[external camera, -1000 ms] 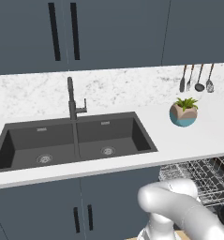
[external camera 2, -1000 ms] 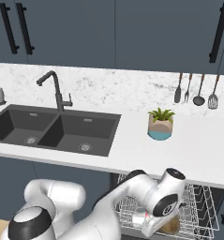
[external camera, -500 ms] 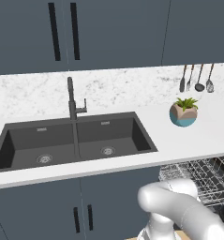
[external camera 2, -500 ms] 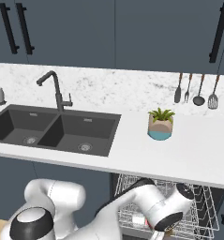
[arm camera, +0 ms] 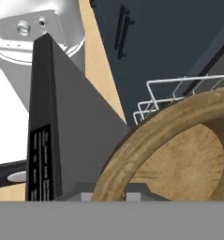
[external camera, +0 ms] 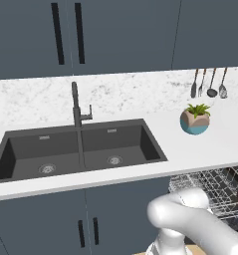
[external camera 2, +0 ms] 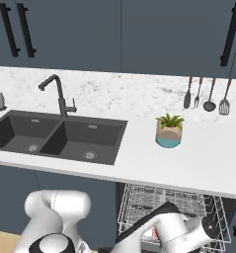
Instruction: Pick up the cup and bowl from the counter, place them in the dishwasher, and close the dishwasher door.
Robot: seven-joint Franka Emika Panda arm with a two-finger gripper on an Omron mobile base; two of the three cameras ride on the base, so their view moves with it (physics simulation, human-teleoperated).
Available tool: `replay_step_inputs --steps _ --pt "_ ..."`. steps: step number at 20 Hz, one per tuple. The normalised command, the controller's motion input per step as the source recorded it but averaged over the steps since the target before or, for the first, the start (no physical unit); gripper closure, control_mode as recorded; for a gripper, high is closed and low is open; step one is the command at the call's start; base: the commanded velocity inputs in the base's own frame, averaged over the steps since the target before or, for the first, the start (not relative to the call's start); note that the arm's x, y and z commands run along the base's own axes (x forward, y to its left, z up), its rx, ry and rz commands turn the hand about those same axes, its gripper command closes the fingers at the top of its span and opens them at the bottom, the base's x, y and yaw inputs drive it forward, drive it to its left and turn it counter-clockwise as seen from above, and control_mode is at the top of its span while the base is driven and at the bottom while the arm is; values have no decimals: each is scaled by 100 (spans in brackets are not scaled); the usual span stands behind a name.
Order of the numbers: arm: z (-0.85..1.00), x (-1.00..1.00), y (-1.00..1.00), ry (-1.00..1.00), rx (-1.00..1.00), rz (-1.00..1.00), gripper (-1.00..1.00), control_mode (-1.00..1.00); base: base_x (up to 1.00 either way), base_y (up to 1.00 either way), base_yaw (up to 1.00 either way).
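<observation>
Gripper is clamping the wooden bowl by its rim — hanging above the dishwasher's wire rack. Thin rim grip risks slipping; bowl could be catching tines and tipping on release.

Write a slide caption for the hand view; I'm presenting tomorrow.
Hand holding a wooden bowl beside the dishwasher's wire rack.
</observation>
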Motion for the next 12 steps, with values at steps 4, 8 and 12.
replay_step_inputs --steps 4,8,12 --pt "-8 86 0 -2 1 0 100 -100 0 0 0" --pt "-14 68 -8 3 5 3 100 -100 0 0 0" --pt "-46 49 -3 0 11 4 100 -100 0 0 0"
